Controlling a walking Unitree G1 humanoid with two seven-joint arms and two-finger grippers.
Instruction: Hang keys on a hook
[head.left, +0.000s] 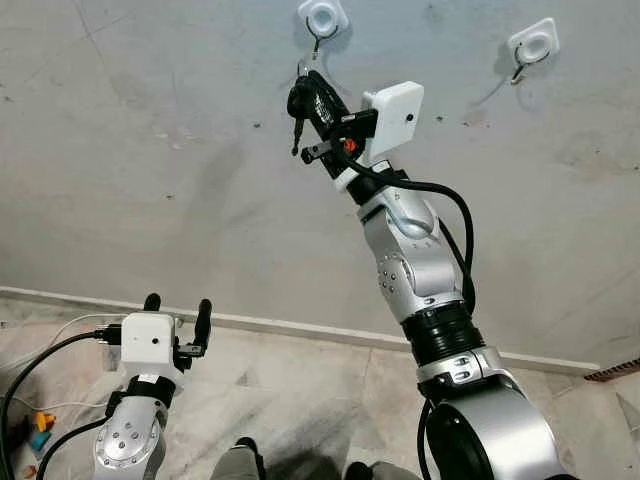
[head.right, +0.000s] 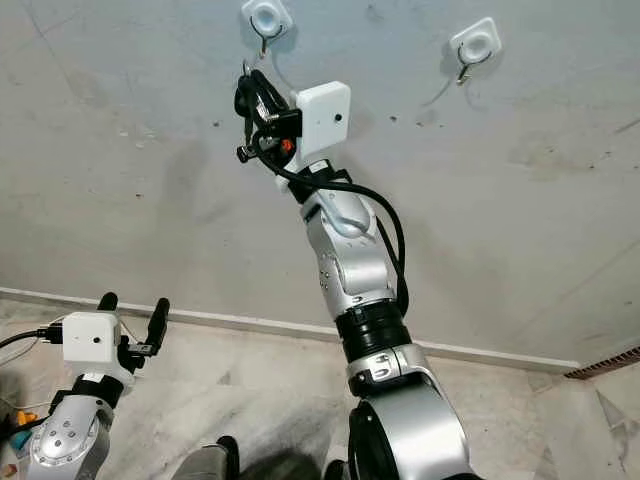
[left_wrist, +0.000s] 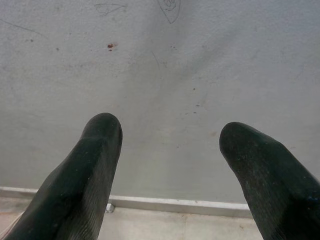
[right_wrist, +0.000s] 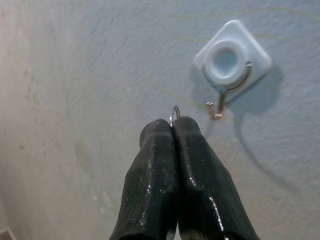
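Up high now, the right hand (head.left: 303, 85) is raised against the grey wall (head.left: 150, 150), its two black fingers pressed together and clamped on the keys (head.left: 296, 125). A key dangles below the fingers in the head views, dark against the plaster. From the right wrist camera a thin silver key ring (right_wrist: 174, 114) pokes out between the fingertips (right_wrist: 156, 131), and it sits just beside the wire tip of the hook (right_wrist: 220, 102) without touching it. That hook is a white square pad with a round centre and a bent metal wire, stuck to the wall, and it throws a long shadow across the plaster. In the head views the hand is right beneath it, close but apart. A second hook (head.left: 530, 45) of the same kind is fixed to the wall well off to the robot's right.

Meanwhile the left hand (head.left: 177, 305) is held low, near the skirting where wall meets tiled floor (head.left: 300, 380). Its fingers (left_wrist: 85, 175) stand wide apart with nothing between them, pointing at bare wall. Black cables (head.left: 40, 360) loop away from the left wrist, and a couple of small coloured bits (head.left: 40, 428) lie on the floor at the robot's far left, too small to make out.
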